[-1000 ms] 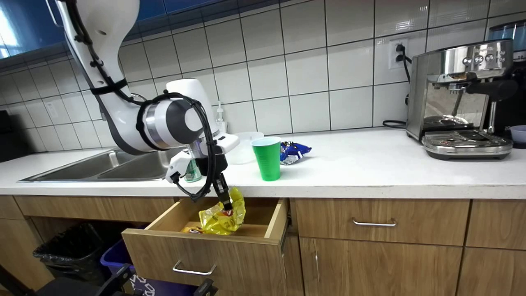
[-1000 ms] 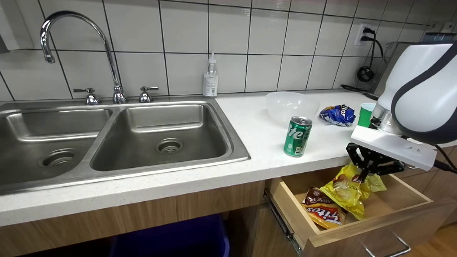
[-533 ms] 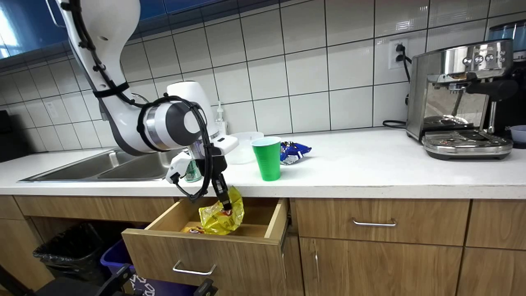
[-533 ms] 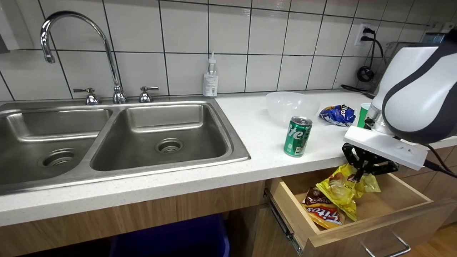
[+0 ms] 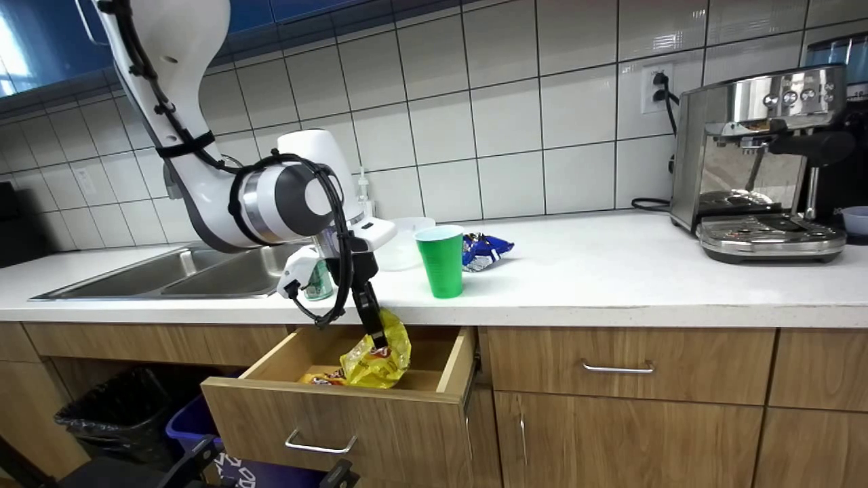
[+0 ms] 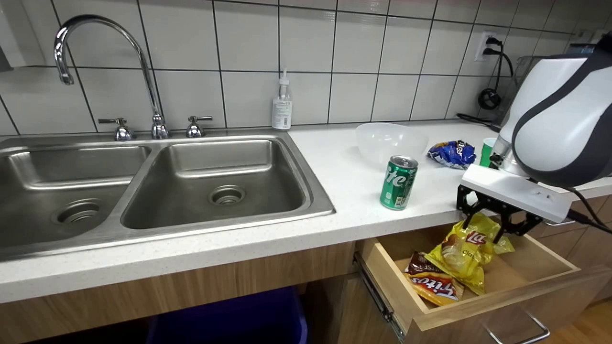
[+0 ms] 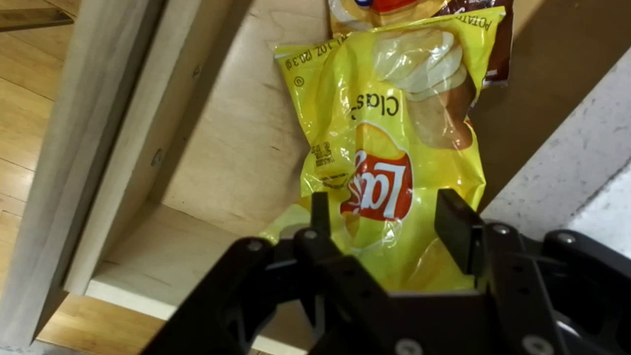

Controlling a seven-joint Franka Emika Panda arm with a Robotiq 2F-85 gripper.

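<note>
A yellow chip bag (image 7: 335, 98) with a red logo leans inside the pulled-out wooden drawer (image 6: 499, 297), its upper part between the spread fingers of my gripper (image 7: 382, 217). Clear space shows from each finger to the logo, and the jaws do not pinch the bag; whether a finger brushes it I cannot tell. In an exterior view the gripper (image 6: 483, 232) points down over the drawer, fingers apart in front of the yellow bag (image 6: 459, 260). Under that bag's lower end lies an orange and dark brown packet (image 6: 423, 263).
The countertop edge (image 5: 610, 316) runs just behind and above the drawer. On the counter stand a green cup (image 5: 441, 264), a green can (image 6: 399, 184), a clear bowl (image 6: 389, 138) and a crumpled blue bag (image 6: 452, 154). A sink (image 6: 313, 191) lies alongside.
The jaws were shut on the yellow bag and have now spread apart, letting it go. Before that, the gripper shifted slightly with the bag. The bag's logo now shows between the fingers.
</note>
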